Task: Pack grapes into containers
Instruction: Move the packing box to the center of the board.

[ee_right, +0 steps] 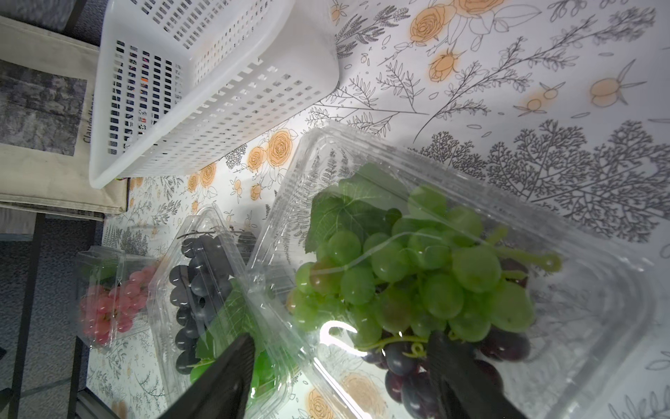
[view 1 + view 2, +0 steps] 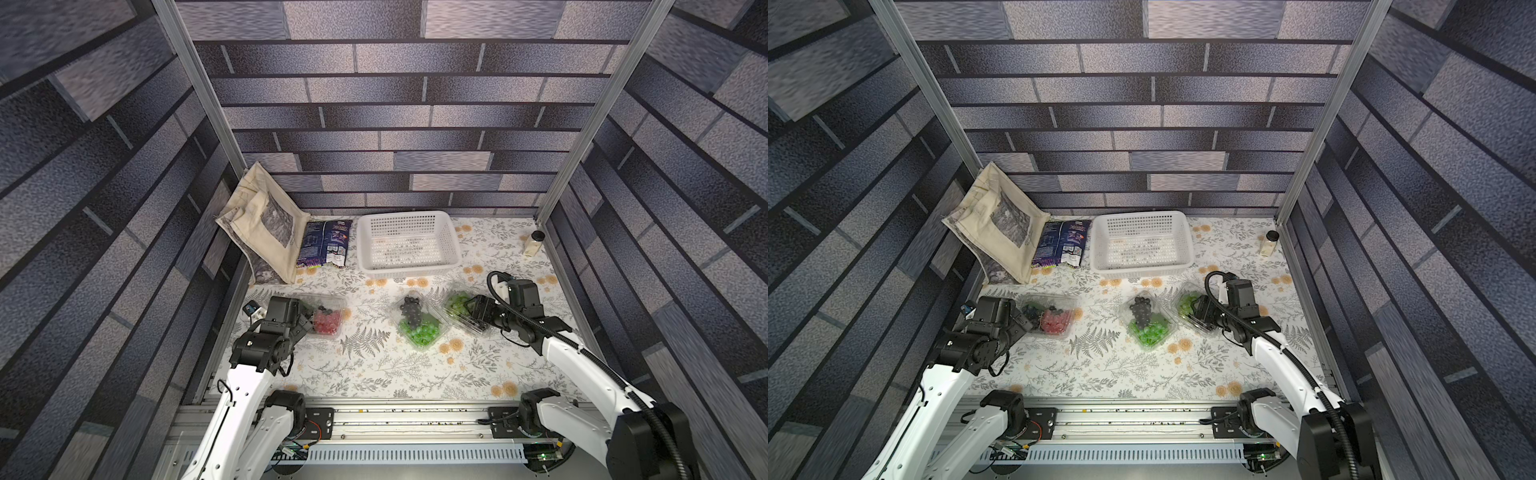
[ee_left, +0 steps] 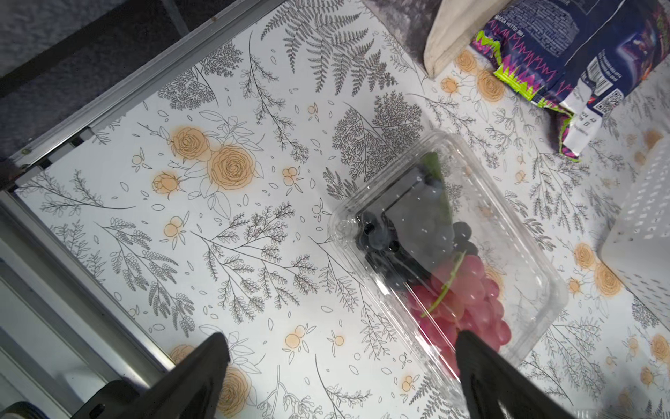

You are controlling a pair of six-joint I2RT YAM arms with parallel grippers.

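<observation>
The left gripper (image 3: pixel 340 335), jaws spread wide and holding nothing, hangs at the left end of the punnet (image 3: pixel 544 290) of red grapes (image 3: pixel 475 290) lying front-left of the white basket (image 2: pixel 409 243), the punnet's long axis running rightward away from the jaws, the left arm much the nearer.

The counter (image 2: pixel 374 365) is white, printed with grey ferns and orange roses. Clear containers (image 3: pixel 536 290) show red grapes (image 2: pixel 326 322), black-purple grapes (image 2: pixel 410 311) and green grapes (image 2: pixel 424 332). White perforated basket (image 2: pixel 405 215); navy snack bag (image 2: pixel 326 245) with lime-magenta zigzags.
</observation>
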